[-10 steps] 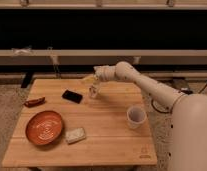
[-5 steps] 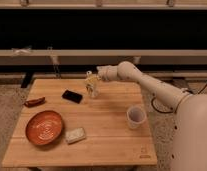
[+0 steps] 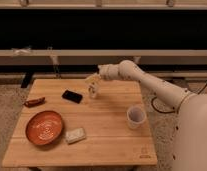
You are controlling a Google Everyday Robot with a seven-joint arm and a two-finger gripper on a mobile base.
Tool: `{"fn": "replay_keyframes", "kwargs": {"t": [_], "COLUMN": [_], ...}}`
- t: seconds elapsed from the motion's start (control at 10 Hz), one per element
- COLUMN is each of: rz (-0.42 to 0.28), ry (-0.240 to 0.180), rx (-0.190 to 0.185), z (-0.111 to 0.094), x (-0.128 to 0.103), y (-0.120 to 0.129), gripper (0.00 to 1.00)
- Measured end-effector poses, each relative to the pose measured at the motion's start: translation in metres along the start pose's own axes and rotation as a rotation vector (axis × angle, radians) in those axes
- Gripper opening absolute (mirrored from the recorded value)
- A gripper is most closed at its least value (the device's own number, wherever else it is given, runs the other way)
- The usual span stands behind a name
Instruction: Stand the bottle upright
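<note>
The white arm (image 3: 147,82) reaches in from the right and stretches across the far side of the wooden table (image 3: 107,130). Its gripper (image 3: 93,80) hangs over the back middle of the tabletop, right at the top of the bottle (image 3: 93,91). The bottle is a slim, pale thing standing close to upright on the wood, its upper end meeting the gripper. From where I stand I cannot tell whether the pincer is clamped on the bottle or merely touching it.

Just to the left of the bottle lies a flat black phone (image 3: 72,96), apart from it. Further left, near the table's edge, lies a small reddish-brown packet (image 3: 34,102). Toward the front left sits a round orange plate (image 3: 44,127), and just beside it on its right lies a pale rectangular block (image 3: 75,135), a little askew. On the right half of the table stands a white cup (image 3: 136,116), upright and well apart from the bottle. Behind the table runs a long pale shelf (image 3: 62,54) against a dark wall.
</note>
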Motion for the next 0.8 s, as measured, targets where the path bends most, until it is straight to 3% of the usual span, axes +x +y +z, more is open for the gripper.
{"fn": "replay_keyframes", "kwargs": {"t": [0.8], "rz": [-0.007], "ry": [0.021], "rx": [-0.011], "z": [-0.0030], "x": [0.0023], "y": [-0.0052], "gripper": [0.80]}}
